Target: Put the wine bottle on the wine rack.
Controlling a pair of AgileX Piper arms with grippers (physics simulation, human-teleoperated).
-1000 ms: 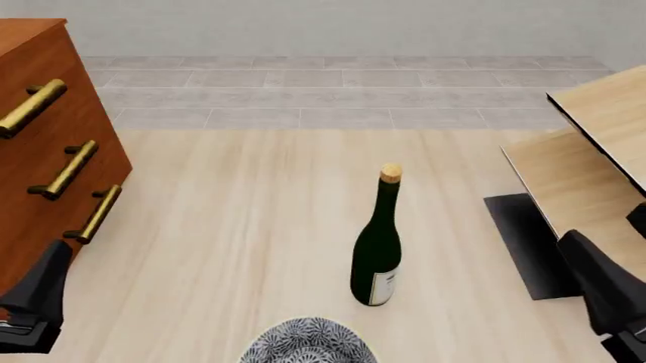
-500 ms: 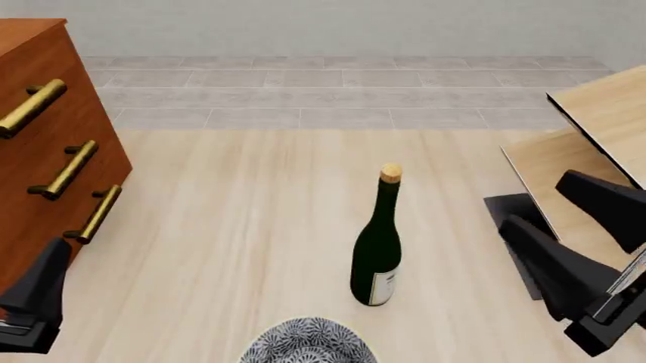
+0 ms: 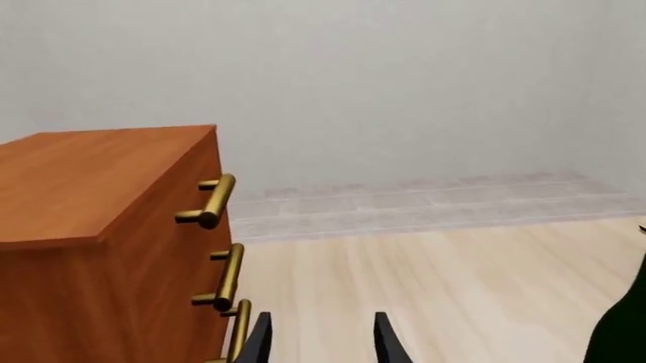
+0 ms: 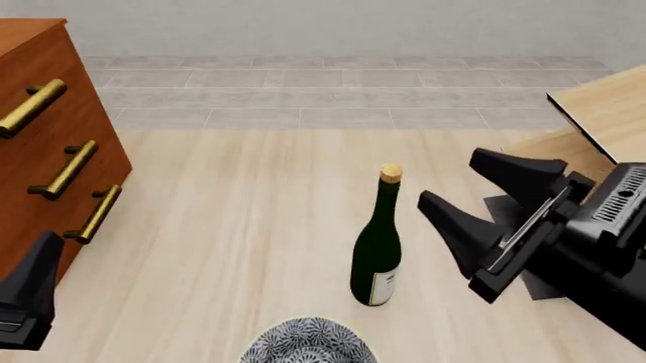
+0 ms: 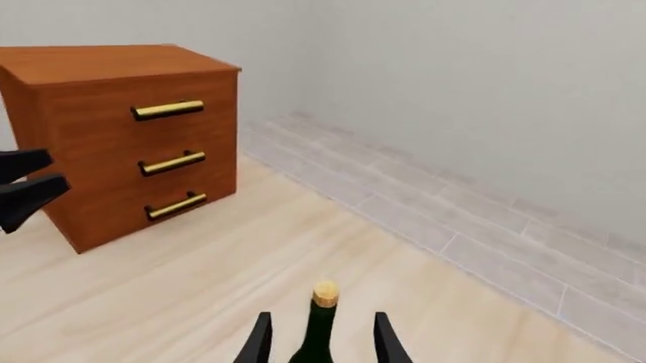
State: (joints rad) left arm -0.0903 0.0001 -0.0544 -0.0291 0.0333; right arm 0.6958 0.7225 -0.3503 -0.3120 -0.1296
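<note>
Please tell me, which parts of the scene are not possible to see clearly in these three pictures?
- Wine rack: front view, cut off by the right edge and covered by the right pincer and its arm.
- Wine bottle: its label is too small to read in the front view; the right wrist view cuts off its lower body.
- Patterned round object: front view, cut by the bottom edge.
- Left pincer: front view, only partly inside the frame.
</note>
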